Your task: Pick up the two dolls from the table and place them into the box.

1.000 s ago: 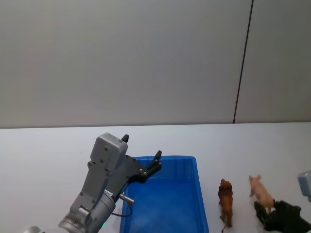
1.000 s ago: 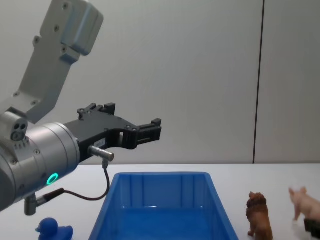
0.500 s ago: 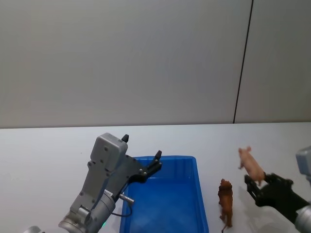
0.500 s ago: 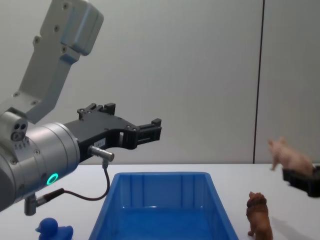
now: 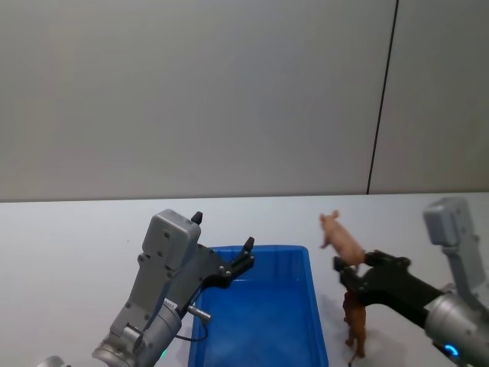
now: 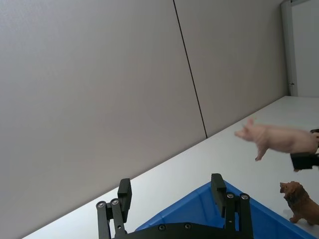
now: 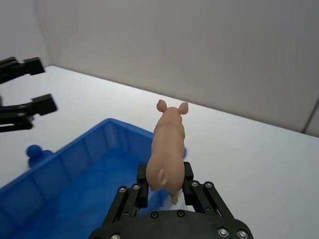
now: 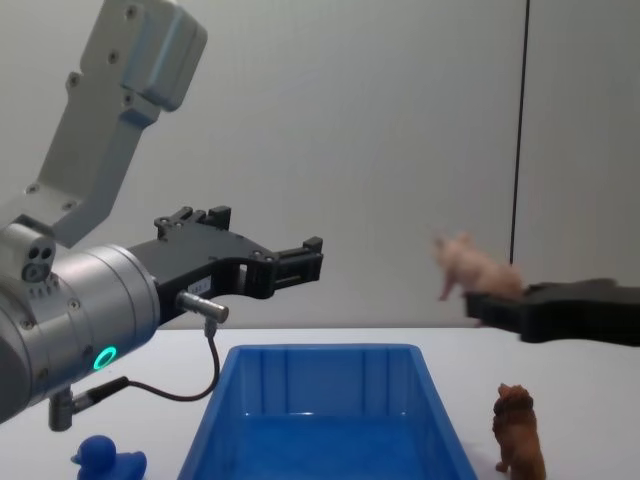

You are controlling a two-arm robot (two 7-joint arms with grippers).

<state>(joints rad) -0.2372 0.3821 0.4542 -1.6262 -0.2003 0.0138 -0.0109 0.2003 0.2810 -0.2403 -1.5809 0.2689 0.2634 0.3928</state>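
Note:
My right gripper (image 5: 348, 269) is shut on the pale pink pig (image 5: 341, 239), holding it in the air just right of the blue box (image 5: 260, 251), above the lion. From the right wrist the pig (image 7: 167, 144) stands between the fingers, facing the box (image 7: 79, 154). In the chest view the pig (image 8: 475, 268) hangs well above the box rim (image 8: 320, 352). The reddish-brown lion (image 5: 355, 325) stands upright on the white table beside the box's right wall, also seen from the chest (image 8: 520, 430). My left gripper (image 5: 223, 231) hovers open and empty above the box's far left corner.
A small blue duck toy (image 8: 105, 458) sits on the table left of the box, and the right wrist view shows the duck (image 7: 34, 150) beyond the box's wall. A grey wall stands behind the white table (image 5: 69, 229).
My right gripper has lifted the pig off the table and carried it up and leftward, past the lion toward the box. The left arm and the lion have not moved.

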